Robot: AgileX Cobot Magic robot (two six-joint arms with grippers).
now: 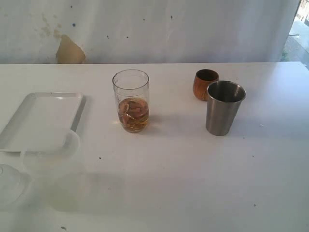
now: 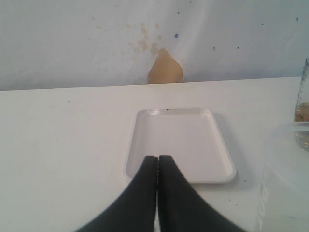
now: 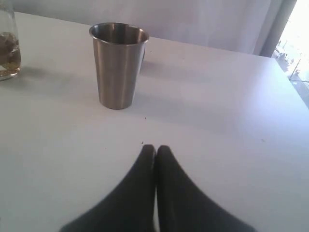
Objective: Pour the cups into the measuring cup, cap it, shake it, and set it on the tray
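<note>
Plainly, neither arm is holding anything. In the left wrist view the left gripper (image 2: 157,159) has its two dark fingers pressed together tip to tip with nothing between them. It hangs above the white table (image 2: 63,145) at the near edge of the tray (image 2: 178,140) and touches neither. The right gripper (image 3: 155,149) is likewise closed tight on nothing, its tips over bare tabletop and well short of the steel tumbler (image 3: 119,65), which stands upright ahead of it. Neither gripper shows in the exterior view. There a drinking glass (image 1: 131,100) stands upright near the middle of the table, between the tray (image 1: 43,118) on the left and the two cups on the right. Its lower part holds amber liquid with brownish pieces in it. The steel tumbler (image 1: 224,107) stands to its right. The wooden cup (image 1: 205,83) sits just behind the tumbler, and whether the two touch cannot be told. A frosted translucent container (image 1: 48,159) stands at the tray's near edge on the left, its outline too faint to read clearly. Only a sliver of the drinking glass (image 2: 304,106) shows at the edge of the left wrist view, and another sliver (image 3: 8,43) at the edge of the right wrist view.
</note>
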